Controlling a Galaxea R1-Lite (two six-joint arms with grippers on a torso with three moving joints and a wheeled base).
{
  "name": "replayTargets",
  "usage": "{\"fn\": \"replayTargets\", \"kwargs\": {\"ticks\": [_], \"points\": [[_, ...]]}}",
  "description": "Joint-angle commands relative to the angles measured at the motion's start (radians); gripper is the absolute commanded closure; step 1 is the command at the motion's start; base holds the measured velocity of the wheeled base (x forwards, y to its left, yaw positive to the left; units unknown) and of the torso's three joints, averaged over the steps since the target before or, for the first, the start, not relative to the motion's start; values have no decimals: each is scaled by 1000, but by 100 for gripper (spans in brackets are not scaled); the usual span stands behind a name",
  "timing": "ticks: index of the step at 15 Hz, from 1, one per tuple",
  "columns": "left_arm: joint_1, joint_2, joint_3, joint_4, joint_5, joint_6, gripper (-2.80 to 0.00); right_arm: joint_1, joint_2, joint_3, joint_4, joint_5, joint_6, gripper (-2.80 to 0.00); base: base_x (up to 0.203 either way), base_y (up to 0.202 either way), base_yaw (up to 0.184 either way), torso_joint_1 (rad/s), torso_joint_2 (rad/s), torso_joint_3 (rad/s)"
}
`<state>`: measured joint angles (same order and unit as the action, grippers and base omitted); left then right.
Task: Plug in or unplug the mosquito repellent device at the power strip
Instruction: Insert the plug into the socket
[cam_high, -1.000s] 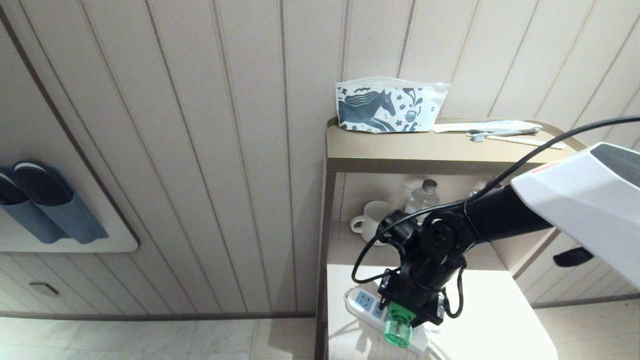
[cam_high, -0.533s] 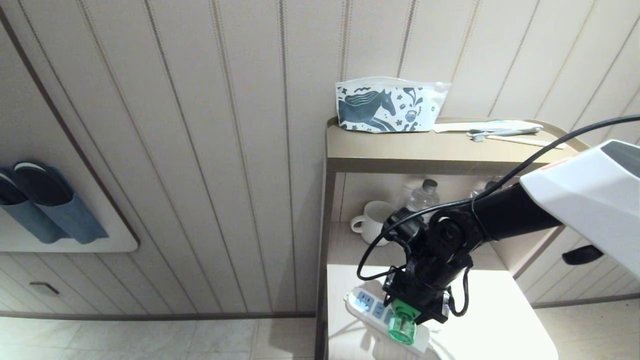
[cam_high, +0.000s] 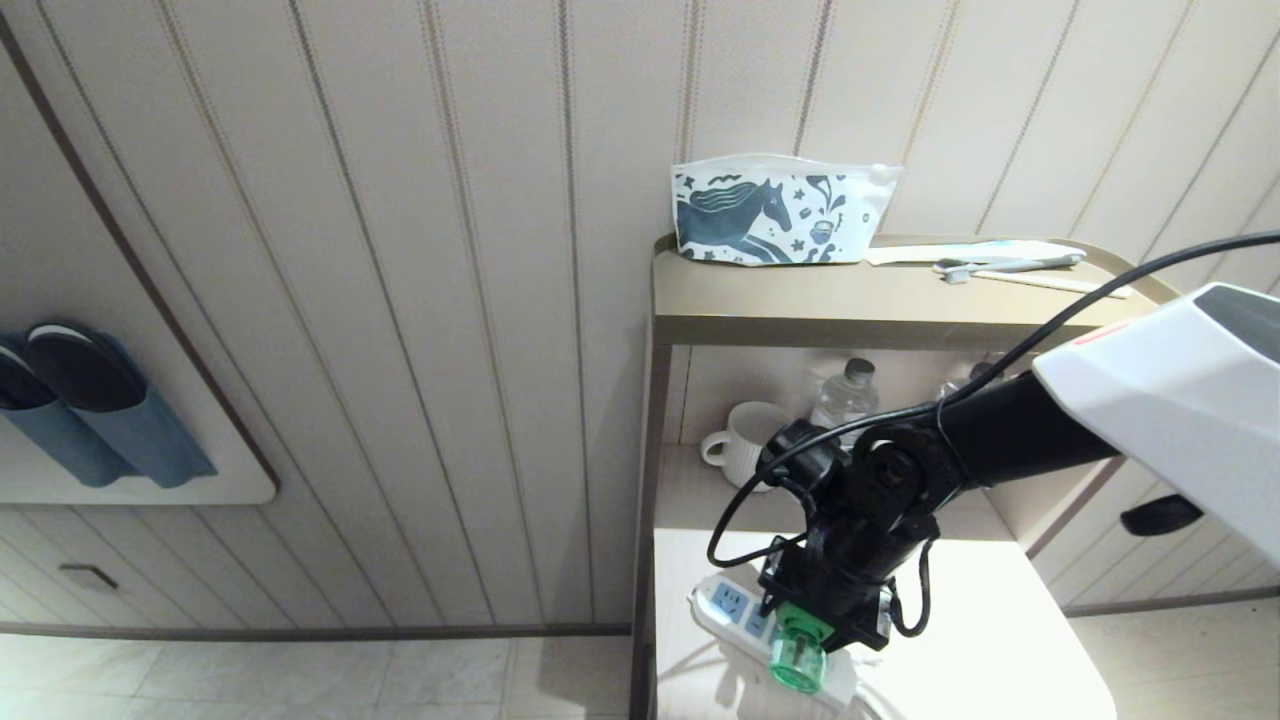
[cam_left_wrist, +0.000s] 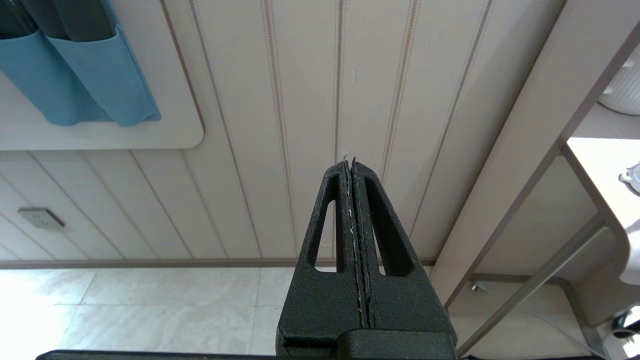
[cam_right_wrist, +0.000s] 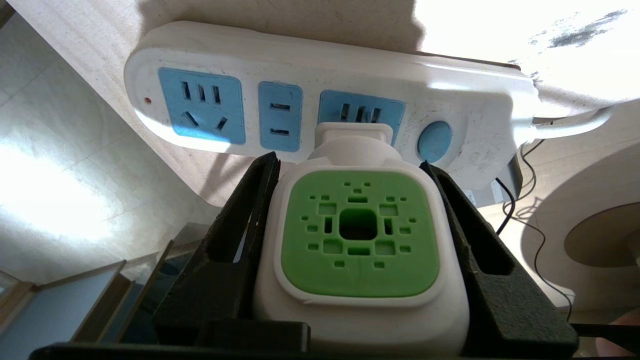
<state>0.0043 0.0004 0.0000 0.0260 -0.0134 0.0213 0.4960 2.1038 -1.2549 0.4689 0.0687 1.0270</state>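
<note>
Currently your right gripper (cam_right_wrist: 350, 165), angled downward, clamps the mosquito repellent device (cam_right_wrist: 357, 235) at the power strip's (cam_right_wrist: 470, 107) 6 o'clock edge; the left gripper (cam_left_wrist: 352, 167) is parked, fingers pressed together.

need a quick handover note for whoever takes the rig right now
Right end effector: shut on the repellent, fingers clamped on both its sides.
Left end effector: shut, empty, parked facing the wall.
Power strip lies on the white table; the repellent sits at the blue socket beside the round button. The other two sockets are free.
Done: grip is made. Whether the prongs are fully seated cannot be seen.
Left: finish the plug-in or pull-out, then let go.
</note>
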Motion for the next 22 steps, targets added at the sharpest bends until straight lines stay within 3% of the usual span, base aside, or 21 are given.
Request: {"fn": "replayTargets", "kwargs": {"ticks": [1, 18, 22], "points": [[0, 0, 0, 0, 0, 0, 0, 4, 1, 6, 2, 3, 5, 0, 0, 0, 0, 0, 0, 0], [0, 0, 0, 0, 0, 0, 0, 8, -55, 28, 2, 3, 4, 0, 0, 0, 0, 0, 0, 0], [0, 0, 0, 0, 0, 0, 0, 13, -110, 52, 13, -1, -30, 0, 0, 0, 0, 0, 0, 0]]}}
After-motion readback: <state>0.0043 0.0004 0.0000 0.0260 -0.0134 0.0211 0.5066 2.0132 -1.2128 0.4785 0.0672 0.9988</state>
